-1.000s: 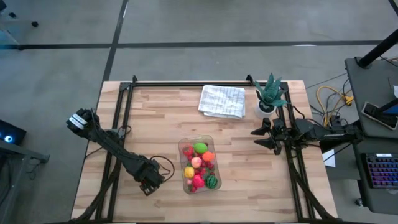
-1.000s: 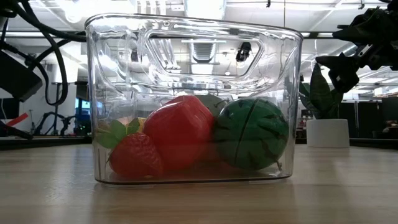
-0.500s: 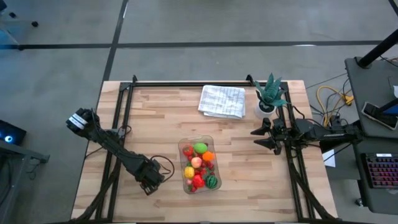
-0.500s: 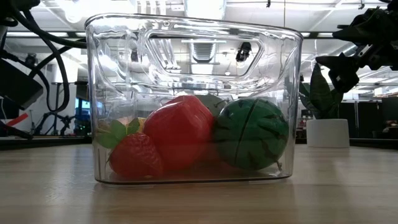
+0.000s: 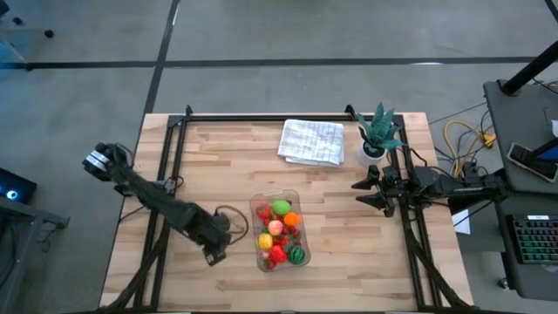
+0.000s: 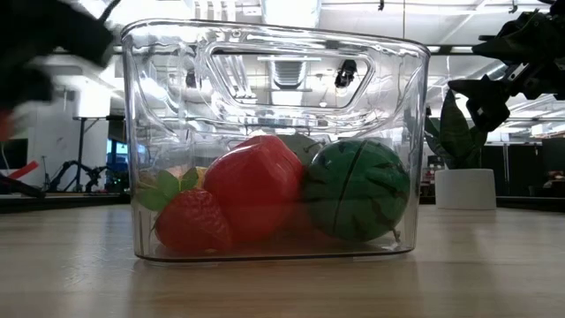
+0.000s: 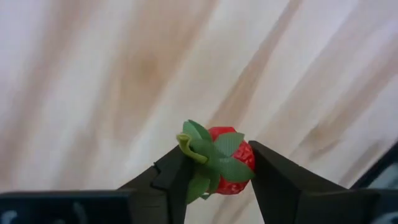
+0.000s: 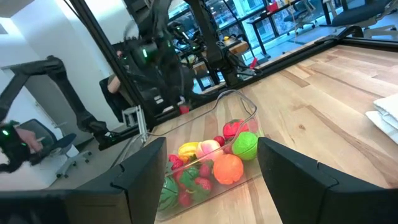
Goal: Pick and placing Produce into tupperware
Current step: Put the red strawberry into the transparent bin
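The clear tupperware (image 5: 279, 199) stands near the table's middle, toward the near edge, and its wall (image 6: 274, 71) fills the low view. Inside lie several toy produce pieces (image 5: 279, 231), among them a striped green melon (image 6: 357, 190) and a big red fruit (image 6: 252, 185). My left gripper (image 5: 214, 249) hovers just left of the tupperware, shut on a tiny red strawberry (image 7: 233, 168). My right gripper (image 5: 370, 192) waits open at the table's right side, level with the tupperware (image 8: 211, 162). My left gripper pinches the small strawberry between its two fingers (image 7: 171, 177), which sit on the fruit's opposite sides. The green leaf cap (image 7: 208, 149) sticks out past the fingertips. The berry is lifted clear of the wooden table.
A white folded cloth (image 5: 311, 141) lies at the table's far edge, with a spiky green plant in a white pot (image 5: 377, 135) to its right. Black frame rails (image 5: 166, 174) run along both sides. Bare wood lies left and right of the tupperware.
My left arm has swung toward the table's right, carrying its gripper and the strawberry a little closer to the tupperware; it shows blurred in the low view. The right arm and the tupperware have kept still.
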